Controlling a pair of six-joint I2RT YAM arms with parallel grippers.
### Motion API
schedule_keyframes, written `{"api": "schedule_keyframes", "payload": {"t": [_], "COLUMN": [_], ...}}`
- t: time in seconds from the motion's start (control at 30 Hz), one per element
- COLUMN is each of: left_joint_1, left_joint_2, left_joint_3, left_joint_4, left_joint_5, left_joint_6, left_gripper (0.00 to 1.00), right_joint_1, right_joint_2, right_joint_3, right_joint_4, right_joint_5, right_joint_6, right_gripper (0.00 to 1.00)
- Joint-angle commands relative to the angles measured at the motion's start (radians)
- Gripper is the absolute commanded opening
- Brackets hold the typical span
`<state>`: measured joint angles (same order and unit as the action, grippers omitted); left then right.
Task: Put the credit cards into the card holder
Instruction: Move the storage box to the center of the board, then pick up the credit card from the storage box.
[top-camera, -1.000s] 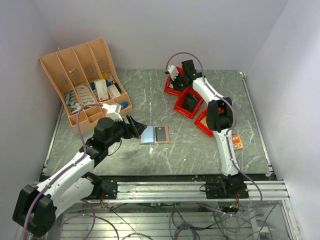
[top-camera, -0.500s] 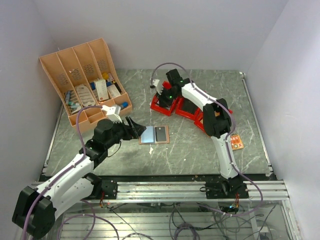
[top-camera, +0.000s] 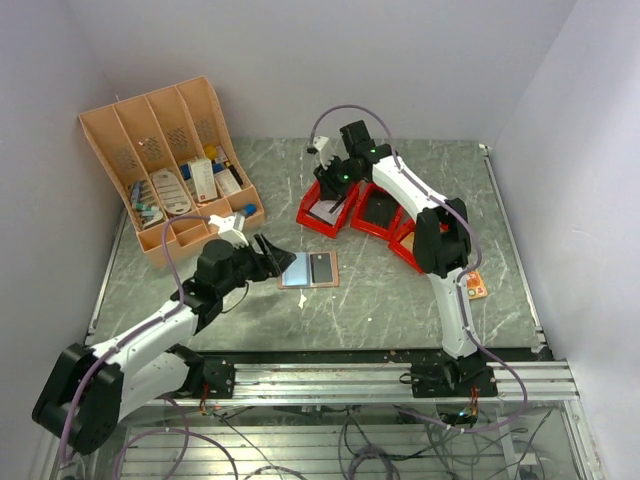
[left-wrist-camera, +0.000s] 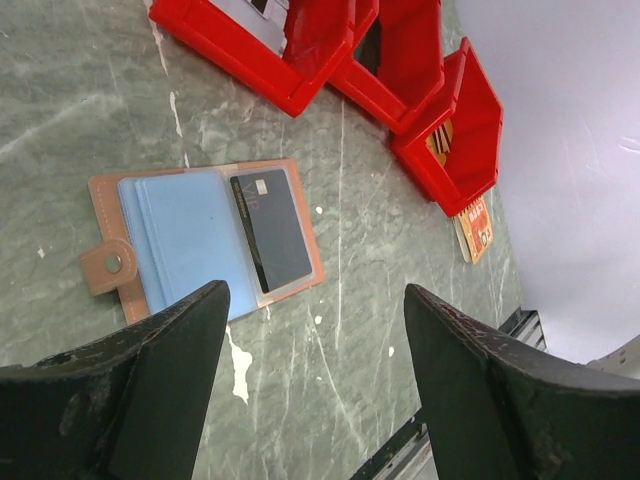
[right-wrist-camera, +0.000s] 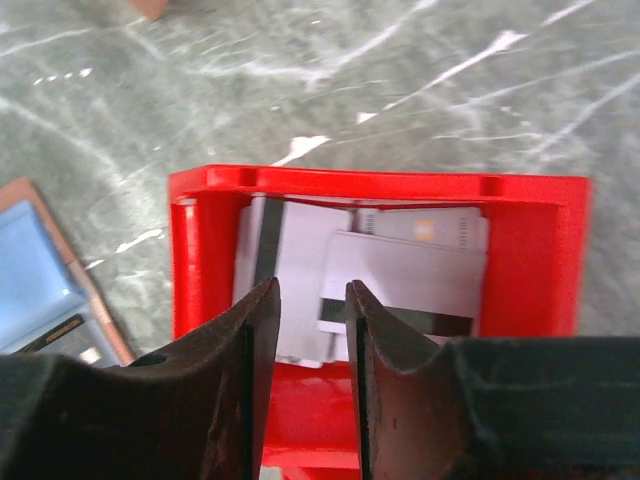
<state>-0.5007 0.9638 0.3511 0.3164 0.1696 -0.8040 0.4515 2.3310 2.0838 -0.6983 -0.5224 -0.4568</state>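
The card holder lies open on the table, tan outside with blue sleeves, and a black card sits in its right pocket. It also shows in the left wrist view with its snap tab at the left. My left gripper hovers just left of it, jaws wide open and empty. My right gripper hangs over the leftmost red bin. Its jaws stand a narrow gap apart with nothing between them, above several pale credit cards lying in that bin.
Two more red bins stand right of the first. An orange card lies on the table near the right arm. A large orange-tan organiser rack fills the back left corner. Walls close in on three sides.
The leftmost red bin has slid from the back toward the front left, and the right gripper came with it. The left arm barely moved.
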Motion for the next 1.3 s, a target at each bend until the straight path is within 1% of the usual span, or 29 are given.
{"api": "schedule_keyframes", "payload": {"t": [0.0,0.13,0.23,0.3,0.4,0.5,0.7,0.77,0.8,0.93,1.27], "left_joint_1": [0.007,0.007,0.007,0.007,0.007,0.007,0.007,0.007,0.007,0.007,0.007], "left_joint_2": [0.091,0.183,0.246,0.282,0.322,0.335,0.313,0.303,0.298,0.279,0.257], "left_joint_3": [0.031,0.069,0.082,0.090,0.100,0.101,0.077,0.067,0.064,0.063,0.061], "left_joint_4": [0.128,0.163,0.200,0.223,0.251,0.256,0.250,0.250,0.248,0.230,0.206], "left_joint_5": [0.017,0.004,-0.012,-0.019,-0.019,-0.021,-0.026,-0.028,-0.029,-0.034,-0.036], "left_joint_6": [-0.033,-0.041,-0.052,-0.059,-0.060,-0.057,-0.053,-0.054,-0.055,-0.047,-0.038], "left_gripper": [0.80,0.78,0.77,0.76,0.75,0.75,0.76,0.76,0.76,0.76,0.76], "right_joint_1": [-0.023,-0.023,-0.017,0.002,0.035,0.063,0.080,0.088,0.090,0.092,0.092], "right_joint_2": [0.042,0.078,0.106,0.105,0.082,0.059,0.060,0.051,0.043,0.016,-0.042], "right_joint_3": [0.066,0.086,0.114,0.094,0.027,-0.023,-0.055,-0.091,-0.107,-0.128,-0.143], "right_joint_4": [0.014,0.033,0.020,0.028,0.067,0.113,0.140,0.169,0.187,0.219,0.246], "right_joint_5": [0.070,0.106,0.125,0.160,0.251,0.332,0.397,0.434,0.447,0.473,0.509], "right_joint_6": [0.047,0.057,0.053,0.042,0.016,-0.004,-0.041,-0.051,-0.055,-0.062,-0.084], "right_gripper": [0.36,0.49,0.56,0.61,0.69,0.72,0.73,0.72,0.71,0.60,0.50]}}
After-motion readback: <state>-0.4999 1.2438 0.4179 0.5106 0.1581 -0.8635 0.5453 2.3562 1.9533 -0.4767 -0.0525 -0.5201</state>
